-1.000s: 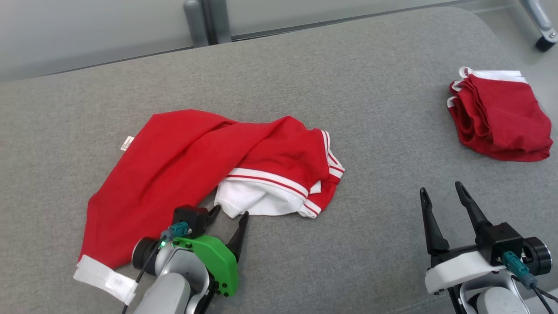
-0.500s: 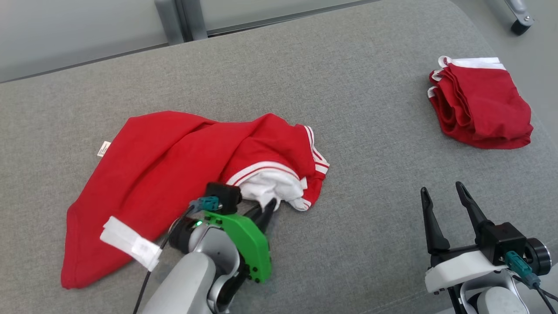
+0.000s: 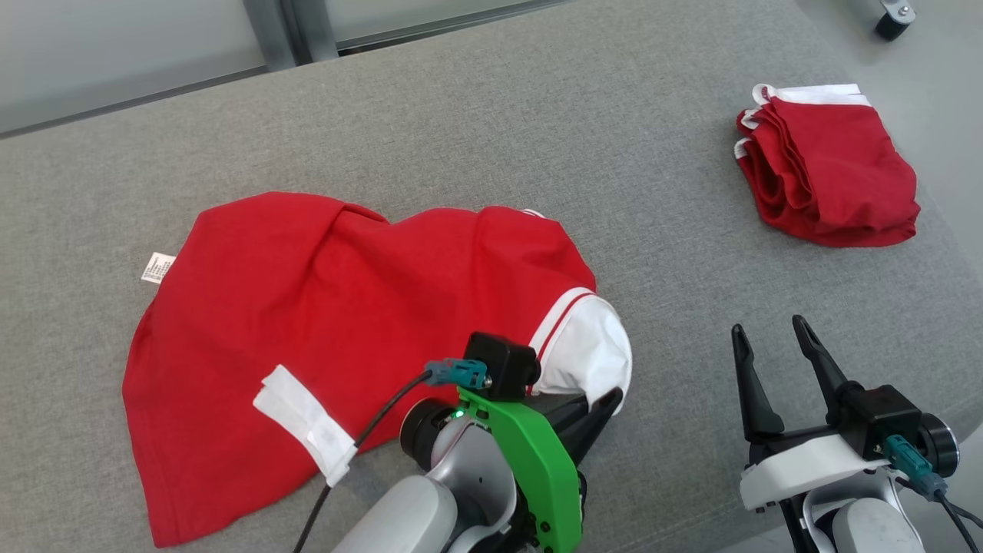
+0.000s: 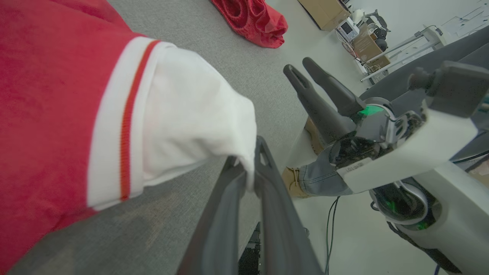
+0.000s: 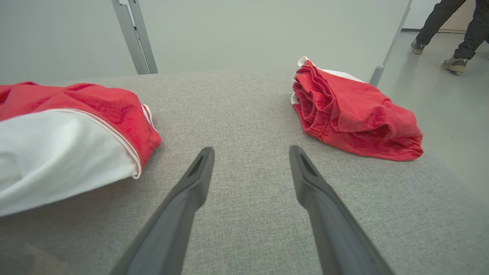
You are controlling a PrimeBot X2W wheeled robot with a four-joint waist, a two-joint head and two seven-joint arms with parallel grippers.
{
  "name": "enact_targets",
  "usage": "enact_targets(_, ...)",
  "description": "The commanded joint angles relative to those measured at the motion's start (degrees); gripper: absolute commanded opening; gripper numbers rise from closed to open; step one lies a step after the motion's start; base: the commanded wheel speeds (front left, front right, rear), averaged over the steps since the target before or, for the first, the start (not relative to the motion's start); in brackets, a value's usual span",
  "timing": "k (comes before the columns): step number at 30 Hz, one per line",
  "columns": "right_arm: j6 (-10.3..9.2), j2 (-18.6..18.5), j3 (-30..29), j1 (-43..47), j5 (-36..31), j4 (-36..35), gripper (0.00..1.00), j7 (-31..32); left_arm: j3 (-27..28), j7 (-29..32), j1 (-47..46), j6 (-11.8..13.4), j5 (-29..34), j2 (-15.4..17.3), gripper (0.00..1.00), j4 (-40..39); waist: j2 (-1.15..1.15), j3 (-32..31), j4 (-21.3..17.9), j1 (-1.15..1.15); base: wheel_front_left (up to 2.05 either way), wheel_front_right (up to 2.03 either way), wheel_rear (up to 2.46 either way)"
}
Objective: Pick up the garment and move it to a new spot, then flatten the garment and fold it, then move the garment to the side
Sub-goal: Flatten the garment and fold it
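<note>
left gripper (image 4: 249, 179): fingers closed to a narrow pinch on the edge of the white sleeve end (image 4: 183, 114), cloth clamped between the tips. in the head view this gripper (image 3: 595, 403) sits at the near right corner of the garment (image 3: 330, 307), low over the grey padded surface (image 3: 537, 138).

right gripper (image 3: 768, 329): fingers spread wide, nothing between them, poised over bare padding to the right of the garment and apart from it; the right wrist view confirms the gap (image 5: 251, 151).

garment: red, spread mostly flat across the centre-left of the surface, some creases near its far edge. the white sleeve end carries a red stripe. a small white tag (image 3: 157, 267) projects at the far left edge; a strip of white tape on the left arm's cable hangs over the near portion.

folded red pile (image 3: 829, 169): far right of the surface, well apart from the garment.

a person's shoes (image 5: 452, 63) show on the floor beyond.
</note>
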Motion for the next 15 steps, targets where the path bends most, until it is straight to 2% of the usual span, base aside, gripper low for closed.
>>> enact_targets(1, -0.09, -0.08, 0.13, -0.73, 0.41, 0.10, 1.00, 0.01, -0.51, -0.57, -0.35, 0.83, 1.37, 0.20, 0.00, 1.03, 0.00, 0.65, -0.60, 0.00, 0.00, 0.00, 0.00)
enact_targets(6, -0.09, -0.09, -0.11, -0.73, 0.44, 0.29, 1.00, 0.01, -1.93, -2.47, 1.67, 2.73, 3.93, 1.11, 0.00, 7.86, 0.00, 1.38, -1.30, 0.00, 0.00, 0.00, 0.00)
enact_targets(8, -0.09, -0.09, -0.53, -0.50, 0.04, 0.42, 1.00, 0.01, -0.88, -5.53, 2.86, 2.75, 3.71, 1.20, 0.00, 9.98, 0.00, 1.38, -1.19, 0.00, 0.00, 0.00, 0.00)
enact_targets(11, -0.09, -0.07, -1.24, 0.15, -0.59, 0.54, 1.00, 0.01, 1.25, -8.26, 3.45, 2.20, 0.59, 0.69, 0.00, 8.61, 0.00, 0.83, -0.27, 0.00, 0.00, 0.00, 0.00)
enact_targets(15, -0.09, -0.08, -0.50, 0.35, -1.53, 0.82, 1.00, 0.01, 1.36, -9.03, 1.26, 1.77, -2.43, 0.32, 0.00, 4.99, 0.00, -0.20, 1.44, 0.00, 0.00, 0.00, 0.00)
